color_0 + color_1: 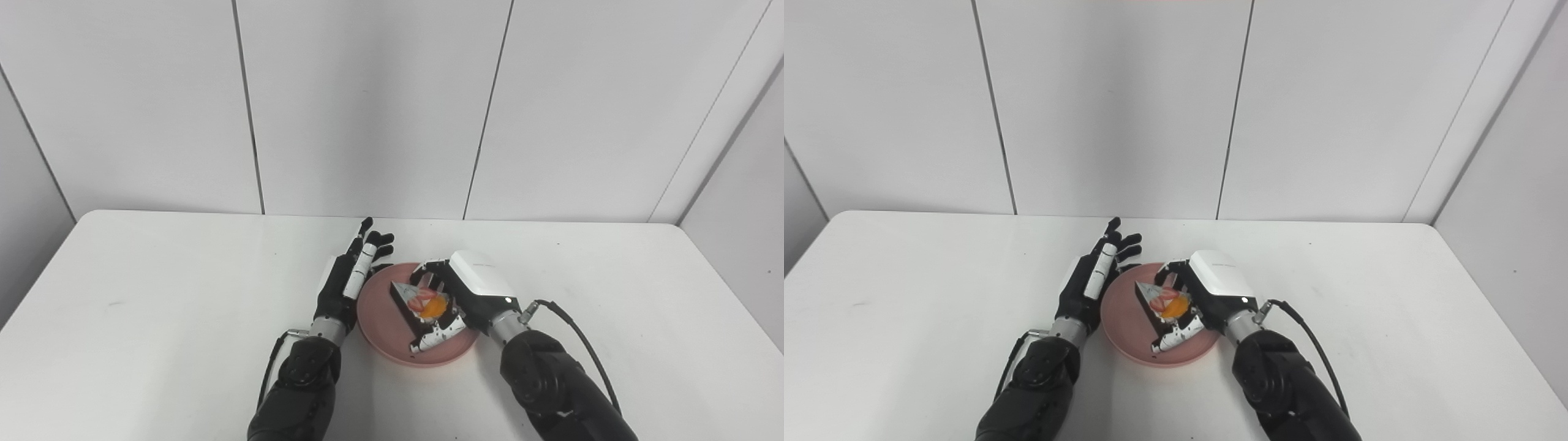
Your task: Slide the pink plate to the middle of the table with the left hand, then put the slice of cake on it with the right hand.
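Note:
The pink plate lies near the middle of the white table, a little towards the front. A slice of cake with dark sides and red and orange fruit on top rests on the plate. My right hand wraps the slice from the right, thumb at its near side and fingers at its far side. My left hand stands edge-on at the plate's left rim, fingers stretched out and apart, holding nothing. Whether it touches the rim I cannot tell.
The white table ends at a pale panelled wall behind. A black cable loops off my right wrist.

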You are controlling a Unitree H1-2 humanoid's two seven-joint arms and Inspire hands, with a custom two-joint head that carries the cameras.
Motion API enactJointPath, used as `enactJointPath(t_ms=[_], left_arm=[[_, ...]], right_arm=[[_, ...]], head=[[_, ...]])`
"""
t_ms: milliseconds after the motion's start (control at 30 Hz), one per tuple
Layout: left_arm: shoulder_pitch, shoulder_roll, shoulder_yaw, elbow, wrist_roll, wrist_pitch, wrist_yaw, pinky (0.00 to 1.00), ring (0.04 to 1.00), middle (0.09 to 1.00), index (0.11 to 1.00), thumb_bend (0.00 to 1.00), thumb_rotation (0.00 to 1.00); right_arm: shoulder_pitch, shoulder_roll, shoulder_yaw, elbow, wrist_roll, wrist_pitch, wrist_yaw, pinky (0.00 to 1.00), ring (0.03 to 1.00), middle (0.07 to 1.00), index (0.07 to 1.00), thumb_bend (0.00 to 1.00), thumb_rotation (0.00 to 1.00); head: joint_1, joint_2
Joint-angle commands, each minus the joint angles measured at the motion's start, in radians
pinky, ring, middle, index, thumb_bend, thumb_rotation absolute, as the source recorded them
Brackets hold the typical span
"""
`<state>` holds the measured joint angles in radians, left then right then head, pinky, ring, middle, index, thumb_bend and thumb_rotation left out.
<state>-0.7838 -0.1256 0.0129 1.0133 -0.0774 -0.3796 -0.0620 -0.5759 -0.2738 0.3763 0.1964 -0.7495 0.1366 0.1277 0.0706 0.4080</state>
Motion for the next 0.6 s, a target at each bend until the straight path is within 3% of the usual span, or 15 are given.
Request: enactJointPath(t_ms=[0,133,300,567], left_arm=[[0.057,-0.015,-0.004,0.047,0.002,0.03,-0.001,0.72,0.849,0.84,0.962,0.76,0.89],[0.059,-0.015,-0.002,0.041,0.003,0.031,-0.002,0.72,0.846,0.832,0.962,0.75,0.89],[0.06,-0.014,-0.001,0.037,0.005,0.033,-0.006,0.71,0.846,0.838,0.967,0.76,0.89],[0.063,-0.008,-0.003,0.032,0.006,0.038,-0.012,0.71,0.862,0.836,0.968,0.74,0.9]], right_arm=[[-0.043,-0.003,-0.005,-0.02,-0.007,-0.05,-0.034,0.29,0.383,0.48,0.601,0.83,0.2],[-0.034,-0.005,-0.004,-0.031,-0.005,-0.062,-0.041,0.32,0.417,0.512,0.603,0.83,0.19],[-0.017,-0.02,-0.01,-0.04,-0.006,-0.098,-0.073,0.37,0.485,0.604,0.645,0.81,0.29],[-0.003,-0.041,-0.012,-0.07,-0.008,-0.087,-0.058,0.5,0.669,0.743,0.693,0.91,0.43]], head=[[0.001,0.001],[0.0,0.001],[-0.002,0.004],[-0.01,0.004]])
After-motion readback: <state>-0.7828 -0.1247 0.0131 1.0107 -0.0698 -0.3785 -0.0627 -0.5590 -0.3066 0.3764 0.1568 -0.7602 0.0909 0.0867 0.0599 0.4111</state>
